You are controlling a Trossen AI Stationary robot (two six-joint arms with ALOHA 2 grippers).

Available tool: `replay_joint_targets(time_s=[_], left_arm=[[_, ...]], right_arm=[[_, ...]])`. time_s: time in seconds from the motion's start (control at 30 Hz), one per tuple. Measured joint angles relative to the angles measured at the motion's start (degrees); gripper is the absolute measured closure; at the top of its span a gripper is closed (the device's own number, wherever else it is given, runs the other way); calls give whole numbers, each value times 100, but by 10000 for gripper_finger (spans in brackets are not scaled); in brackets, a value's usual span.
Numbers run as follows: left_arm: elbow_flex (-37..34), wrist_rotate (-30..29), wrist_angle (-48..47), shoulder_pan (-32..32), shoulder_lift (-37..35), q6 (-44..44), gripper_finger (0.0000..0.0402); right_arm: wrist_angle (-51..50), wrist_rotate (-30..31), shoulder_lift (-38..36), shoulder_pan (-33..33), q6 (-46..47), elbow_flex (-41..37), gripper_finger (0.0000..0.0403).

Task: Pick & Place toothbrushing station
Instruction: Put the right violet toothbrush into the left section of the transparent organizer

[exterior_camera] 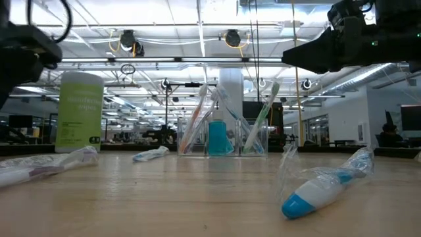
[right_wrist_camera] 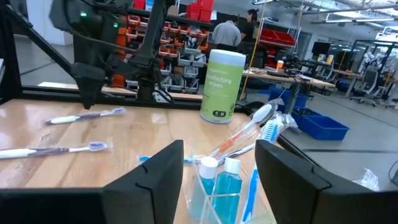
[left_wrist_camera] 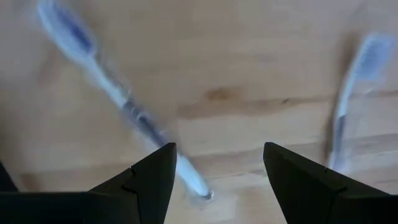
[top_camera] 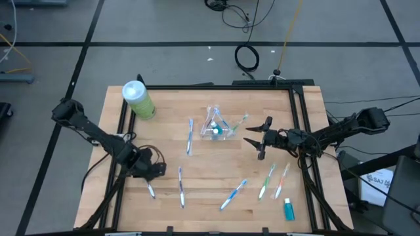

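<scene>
Toothbrushes and the clear cup (top_camera: 217,128) are what matter. From above, the cup stands mid-counter (top_camera: 210,190) holding a teal tube and a few brushes that lean outward. The right end effector (top_camera: 257,143) sits just beside the cup, on its right, fingers spread and holding nothing. The left end effector (top_camera: 148,172) hangs low near the left front of the counter, beside a loose toothbrush (top_camera: 150,189) that lies pointing front to back; another brush (top_camera: 181,186) lies just to its right. More loose brushes lie toward the right front, nearer the right arm, along with a teal tube (top_camera: 288,210). The green canister (top_camera: 138,99) stands at the back left.

At counter height, the cup (exterior_camera: 222,137) holds a teal tube upright in the middle, a pink-orange brush leaning one way and a green one the other. A wrapped brush (exterior_camera: 322,187) lies close to the lens.

The left wrist view looks straight down: its fingers (left_wrist_camera: 152,183) are parted and empty, with a brush handle (left_wrist_camera: 124,109) running diagonally until its end lies between them, and a second brush (left_wrist_camera: 348,99) off to one side. My read is that the left arm is nearer this brush and lined up to close on it.

The right wrist view shows its fingers (right_wrist_camera: 155,177) released, the cup (right_wrist_camera: 227,190) directly between and ahead of them with two tubes and brushes inside.
</scene>
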Motion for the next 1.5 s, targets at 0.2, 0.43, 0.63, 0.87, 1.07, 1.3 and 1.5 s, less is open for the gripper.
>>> replay_joint_targets(time_s=[0.2,0.43,0.63,0.87,1.07,1.3,1.5], left_arm=[[0,338,-10,-347,631,-556,156],[0,489,-22,-431,916,-838,156],[0,372,-15,-435,1206,-1043,156],[26,530,-12,-428,1405,-1188,156],[24,547,-12,-428,1410,-1162,161],[15,367,34,-428,1416,-863,237],[13,250,143,-423,1416,-665,315]], right_arm=[[10,4,0,-6,-128,0,208],[52,2,2,-241,-211,0,208],[48,1,2,-458,31,0,208],[48,-9,2,-494,74,0,209],[44,-9,2,-492,72,0,209],[44,-9,2,-492,72,0,209],[44,-9,2,-492,72,0,208]])
